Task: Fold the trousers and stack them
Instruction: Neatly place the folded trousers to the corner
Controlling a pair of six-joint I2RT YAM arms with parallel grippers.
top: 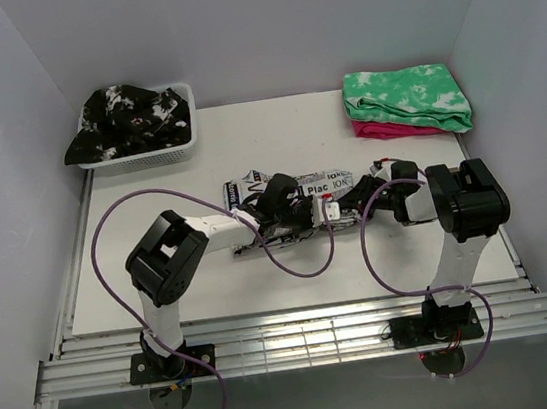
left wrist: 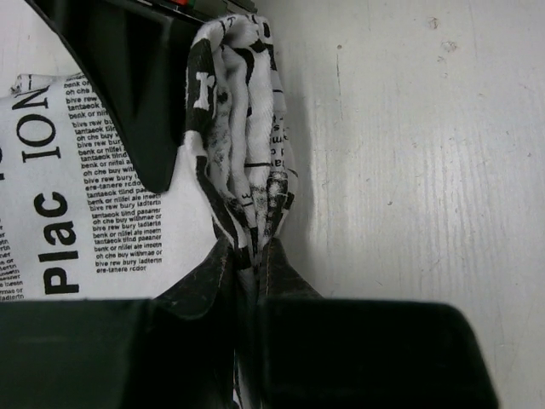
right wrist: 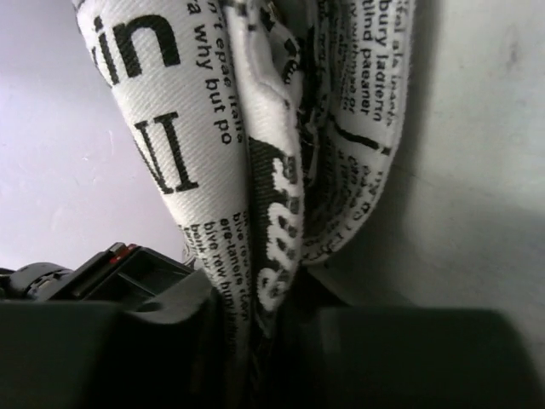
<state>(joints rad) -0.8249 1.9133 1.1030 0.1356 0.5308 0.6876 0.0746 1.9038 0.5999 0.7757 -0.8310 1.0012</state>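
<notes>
Trousers (top: 323,184): newsprint-patterned, bunched into a narrow strip across the middle of the desk (top: 161,270), between both pincers.
Left pincer (left wrist: 249,256): narrow, clamped on a gathered fold near the strip's middle.
Right pincer (right wrist: 266,311): narrow, clamped on several hanging layers at the right end.
Basket (top: 147,162): far left corner, holding black garment (top: 126,118) with white splotches.
Green cloth (top: 406,96): folded, far right, atop pink cloth (top: 390,130).

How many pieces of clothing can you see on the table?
4: the newsprint trousers mid-table, a black splotched garment in the far-left basket, a green-and-white cloth folded far right, and a pink cloth beneath it. More may be hidden.
</notes>
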